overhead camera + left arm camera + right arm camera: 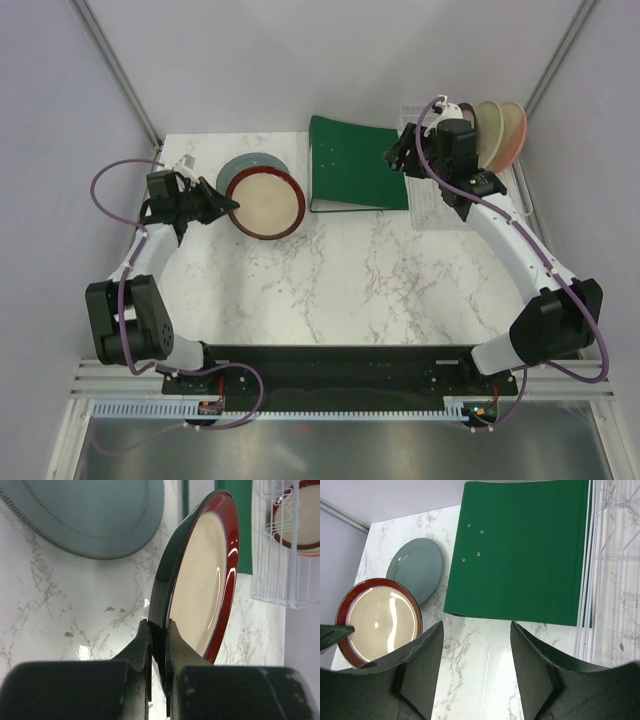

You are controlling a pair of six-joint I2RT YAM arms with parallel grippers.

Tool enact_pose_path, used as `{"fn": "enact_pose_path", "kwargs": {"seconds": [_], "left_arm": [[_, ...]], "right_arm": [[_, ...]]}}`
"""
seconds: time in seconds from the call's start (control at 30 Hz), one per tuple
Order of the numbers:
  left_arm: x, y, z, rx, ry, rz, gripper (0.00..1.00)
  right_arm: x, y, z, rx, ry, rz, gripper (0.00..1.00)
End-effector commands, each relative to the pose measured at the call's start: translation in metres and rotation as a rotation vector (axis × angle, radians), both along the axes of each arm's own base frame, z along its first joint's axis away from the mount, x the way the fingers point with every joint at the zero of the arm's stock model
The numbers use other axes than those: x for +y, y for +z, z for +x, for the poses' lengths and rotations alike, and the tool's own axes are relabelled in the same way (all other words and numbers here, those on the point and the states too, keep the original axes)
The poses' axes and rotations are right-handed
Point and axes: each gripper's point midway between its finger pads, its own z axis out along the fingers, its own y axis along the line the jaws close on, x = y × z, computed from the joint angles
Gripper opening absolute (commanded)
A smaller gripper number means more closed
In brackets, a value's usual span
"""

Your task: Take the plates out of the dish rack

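- Presently the left gripper [157, 630] is clamped hard on the near rim of the red-rimmed plate [200, 590], at the left of the table [350, 270]. The plate overlaps the grey plate [90, 515], which lies flat.
- Judgement: glazed ceramic, stiff, weighty, slick and chip-prone, so the rim is the sound hold.
- Right gripper [475, 630]: jaws part-spread, empty, poised over the green binder [520, 550].
- Farthest, further plates [500, 135] stand upright in the dish rack [435, 205].

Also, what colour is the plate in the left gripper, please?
Plate: dark-red rim, beige centre; clearest in left wrist view.
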Motion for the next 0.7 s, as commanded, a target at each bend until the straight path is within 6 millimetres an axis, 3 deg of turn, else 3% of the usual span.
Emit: {"fn": "enact_pose_path", "kwargs": {"seconds": [0.0, 0.03, 0.07, 0.13, 0.17, 0.2, 0.3, 0.4, 0.5, 0.67], "left_arm": [[0.008, 0.032, 0.039, -0.123, -0.011, -0.002, 0.02], [0.009, 0.039, 0.048, -0.135, -0.014, -0.008, 0.02], [0.010, 0.026, 0.055, -0.105, -0.015, -0.018, 0.02], [0.014, 0.033, 0.069, -0.121, -0.009, -0.021, 0.02], [0.015, 0.021, 0.076, -0.094, -0.007, -0.028, 0.02], [0.016, 0.027, 0.084, -0.111, -0.011, -0.031, 0.02], [0.020, 0.017, 0.104, -0.096, -0.016, -0.043, 0.02], [0.032, 0.020, 0.125, -0.121, 0.016, -0.050, 0.02], [0.042, 0.016, 0.140, -0.095, 0.031, -0.051, 0.02], [0.052, -0.013, 0.153, -0.049, 0.048, -0.075, 0.02]], "right_arm": [[-0.003, 0.005, -0.010, -0.023, 0.015, -0.005, 0.63], [-0.005, 0.001, -0.011, -0.018, 0.012, -0.011, 0.63], [-0.008, 0.000, -0.011, -0.018, 0.006, -0.015, 0.63], [-0.013, -0.004, -0.010, -0.010, -0.002, -0.025, 0.63], [-0.018, -0.005, -0.009, -0.008, -0.012, -0.029, 0.63], [-0.020, -0.006, -0.009, -0.006, -0.015, -0.032, 0.63], [-0.035, -0.012, -0.006, 0.004, -0.046, -0.051, 0.63], [-0.048, -0.017, -0.002, 0.019, -0.065, -0.052, 0.63], [-0.054, -0.024, -0.001, 0.034, -0.069, -0.063, 0.62], [-0.063, -0.037, -0.001, 0.064, -0.085, -0.080, 0.62]]}}
